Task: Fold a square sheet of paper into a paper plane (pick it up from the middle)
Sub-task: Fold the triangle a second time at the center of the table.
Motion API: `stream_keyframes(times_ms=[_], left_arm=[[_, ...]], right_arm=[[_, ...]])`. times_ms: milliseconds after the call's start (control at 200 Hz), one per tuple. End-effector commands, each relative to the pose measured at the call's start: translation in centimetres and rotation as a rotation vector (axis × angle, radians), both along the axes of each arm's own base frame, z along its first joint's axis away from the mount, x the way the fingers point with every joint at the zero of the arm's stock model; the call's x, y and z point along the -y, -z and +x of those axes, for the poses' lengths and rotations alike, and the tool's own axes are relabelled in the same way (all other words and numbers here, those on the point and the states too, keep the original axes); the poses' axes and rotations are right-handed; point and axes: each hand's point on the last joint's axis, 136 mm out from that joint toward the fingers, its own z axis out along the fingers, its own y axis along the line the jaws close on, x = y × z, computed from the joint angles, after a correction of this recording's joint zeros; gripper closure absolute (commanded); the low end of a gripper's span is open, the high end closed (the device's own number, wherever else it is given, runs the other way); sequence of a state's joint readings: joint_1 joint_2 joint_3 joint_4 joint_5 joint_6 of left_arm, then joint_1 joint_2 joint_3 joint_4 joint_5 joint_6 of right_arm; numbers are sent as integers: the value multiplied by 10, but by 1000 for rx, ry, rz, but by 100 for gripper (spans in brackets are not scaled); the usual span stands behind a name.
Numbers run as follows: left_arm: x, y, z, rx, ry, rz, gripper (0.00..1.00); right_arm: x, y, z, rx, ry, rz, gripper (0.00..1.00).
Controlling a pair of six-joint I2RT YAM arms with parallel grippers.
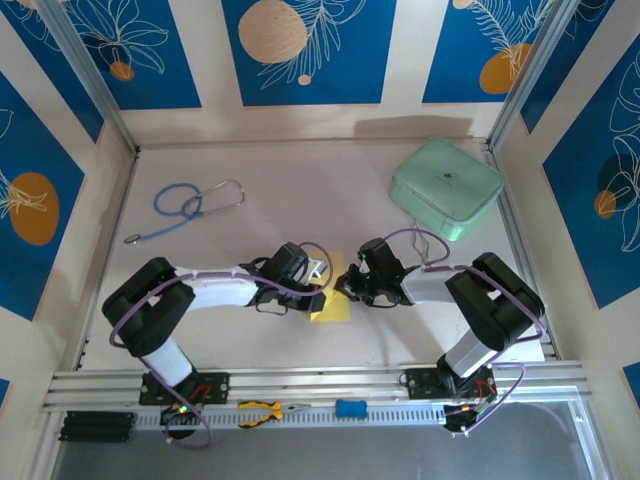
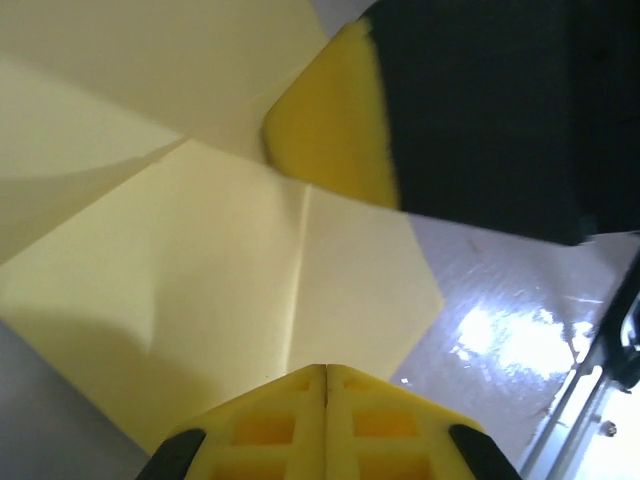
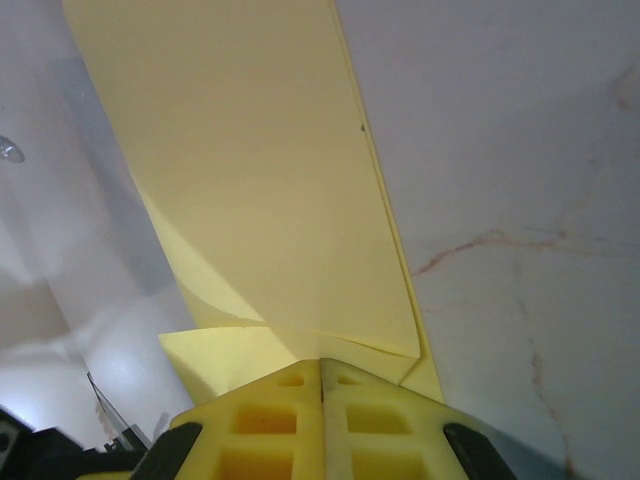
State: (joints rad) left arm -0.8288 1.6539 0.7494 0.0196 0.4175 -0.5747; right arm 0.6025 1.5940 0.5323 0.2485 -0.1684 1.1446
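Observation:
The pale-yellow sheet of paper lies folded on the table between the two arms, with diagonal flaps and a centre crease. My left gripper is shut, its yellow tips down on the paper's near edge. From the other side my right gripper is also shut, its tips on the folded layers of the paper. In the left wrist view a yellow fingertip of the right gripper rests on the paper's far side. I cannot tell whether either gripper pinches a layer.
A mint-green rounded case sits at the back right. A blue stethoscope lies at the back left. On the near rail lie yellow-handled pliers and a small blue piece. Walls enclose the table.

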Motion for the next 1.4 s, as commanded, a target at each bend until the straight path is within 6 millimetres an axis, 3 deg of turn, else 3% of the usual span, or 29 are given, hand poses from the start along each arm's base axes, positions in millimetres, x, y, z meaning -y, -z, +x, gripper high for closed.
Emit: stream_keyframes(times_ms=[0, 150, 280, 390, 575, 760, 855, 1005, 1395], left_arm=[[-7, 16, -4, -25, 3, 45, 99], [-26, 37, -16, -72, -35, 103, 100], [-29, 38, -17, -71, -31, 120, 100], [-29, 38, -17, -74, -27, 120, 100], [-29, 37, -16, -67, -30, 119, 100], [-29, 37, -16, -65, -30, 118, 100], [-30, 37, -16, -64, -34, 123, 100], [-31, 37, -16, -62, -35, 125, 100], [-27, 41, -18, -87, -19, 120, 100]], right_arm=[[29, 38, -30, -144, 2, -145, 100], [22, 20, -17, -106, -36, -131, 100], [10, -8, -6, -24, -67, -77, 100], [6, -23, -7, 21, -84, -56, 100], [-14, -30, -22, 55, -162, 16, 100], [-35, -20, -25, 43, -210, 22, 100], [-28, -4, -23, 13, -178, -11, 100], [-2, 19, -20, -46, -100, -42, 100], [24, 18, -4, -58, -20, -61, 100]])
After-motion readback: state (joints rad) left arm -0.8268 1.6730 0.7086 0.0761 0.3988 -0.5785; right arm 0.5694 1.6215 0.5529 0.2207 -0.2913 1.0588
